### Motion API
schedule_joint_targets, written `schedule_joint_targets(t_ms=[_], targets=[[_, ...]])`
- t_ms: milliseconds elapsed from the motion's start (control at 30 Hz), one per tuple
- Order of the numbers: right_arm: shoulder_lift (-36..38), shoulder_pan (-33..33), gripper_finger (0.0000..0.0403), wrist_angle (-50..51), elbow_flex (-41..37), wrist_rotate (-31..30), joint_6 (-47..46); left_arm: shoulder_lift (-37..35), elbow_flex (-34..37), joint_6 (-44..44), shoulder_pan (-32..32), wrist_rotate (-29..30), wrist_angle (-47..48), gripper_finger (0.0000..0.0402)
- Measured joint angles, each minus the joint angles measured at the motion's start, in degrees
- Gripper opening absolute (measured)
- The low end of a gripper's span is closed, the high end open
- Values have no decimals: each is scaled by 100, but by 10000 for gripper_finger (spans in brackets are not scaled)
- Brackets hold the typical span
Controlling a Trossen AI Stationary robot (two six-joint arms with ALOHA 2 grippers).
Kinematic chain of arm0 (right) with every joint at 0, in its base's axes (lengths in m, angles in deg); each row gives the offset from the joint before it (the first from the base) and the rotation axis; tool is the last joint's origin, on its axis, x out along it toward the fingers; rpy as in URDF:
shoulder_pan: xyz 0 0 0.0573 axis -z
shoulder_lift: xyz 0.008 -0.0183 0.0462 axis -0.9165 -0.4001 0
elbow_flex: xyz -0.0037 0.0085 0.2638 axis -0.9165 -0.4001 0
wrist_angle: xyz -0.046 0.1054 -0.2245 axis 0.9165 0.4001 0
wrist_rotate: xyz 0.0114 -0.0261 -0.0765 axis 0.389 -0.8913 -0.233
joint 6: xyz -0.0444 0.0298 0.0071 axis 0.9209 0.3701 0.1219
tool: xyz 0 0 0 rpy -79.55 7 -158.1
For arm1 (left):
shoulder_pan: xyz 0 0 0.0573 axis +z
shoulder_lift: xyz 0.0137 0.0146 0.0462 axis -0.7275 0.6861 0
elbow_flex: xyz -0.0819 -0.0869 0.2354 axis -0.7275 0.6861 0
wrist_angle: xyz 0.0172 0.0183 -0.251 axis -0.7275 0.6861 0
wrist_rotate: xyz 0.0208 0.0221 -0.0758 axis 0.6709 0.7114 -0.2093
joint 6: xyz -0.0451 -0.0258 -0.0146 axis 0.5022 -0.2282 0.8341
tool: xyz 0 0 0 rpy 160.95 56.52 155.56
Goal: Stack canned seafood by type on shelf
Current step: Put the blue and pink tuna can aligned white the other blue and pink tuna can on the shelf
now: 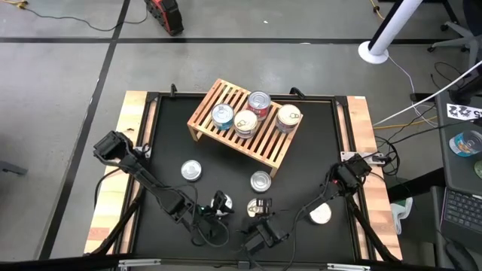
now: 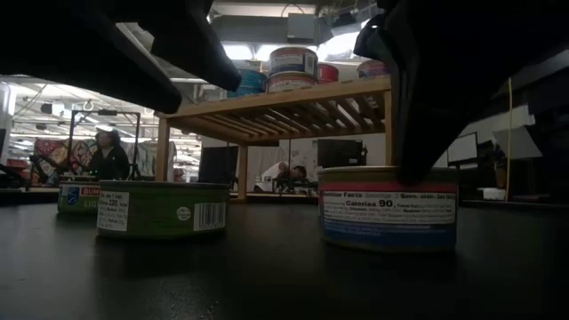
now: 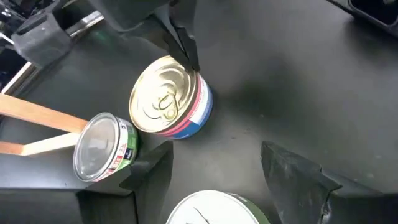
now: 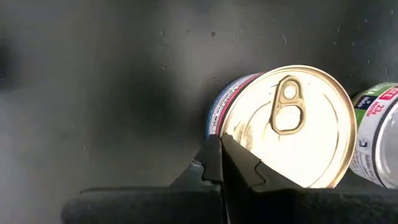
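Observation:
The wooden slat shelf [image 1: 265, 144] stands at the table's far middle with several tins on it. On the black table a pink-and-blue tin [image 1: 260, 205] stands flat with a gold pull-tab lid [image 4: 292, 118]. My right gripper [image 4: 222, 149], shut, comes at this tin from the table's near side. My left gripper [image 3: 217, 180] is open just left of it. It hovers over a green-labelled tin [image 2: 160, 209] with a pale lid [image 3: 211, 208], a finger on each side, touching nothing. My right gripper meets the pink-and-blue tin with its shut fingertips [image 3: 186, 53] on the near rim of the lid [image 4: 245, 140]. The fingers slant down from the table's near side. In the low view the fingers [image 2: 418, 133] come down onto the tin's top. The tin stands flat on the table.
Another green-labelled tin [image 3: 102, 146] stands between the pink-and-blue one and the shelf [image 1: 260, 181]. A silver-lidded tin [image 1: 192, 171] sits left of centre. A pale-lidded tin [image 1: 320, 214] lies under my right arm. People and shelving show in the room beyond.

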Motion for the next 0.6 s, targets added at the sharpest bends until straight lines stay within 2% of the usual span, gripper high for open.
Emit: schedule_joint_targets(t_ms=[167, 400, 600], targets=[[-1, 3, 0, 21, 103, 84, 180, -14, -49, -113, -164, 28, 20, 239], [-1, 31, 0, 27, 658, 80, 559, -20, -129, -246, -443, 139, 20, 239], [-1, 128, 0, 36, 1030, 52, 592, -20, -129, -251, -614, 601, 22, 239]])
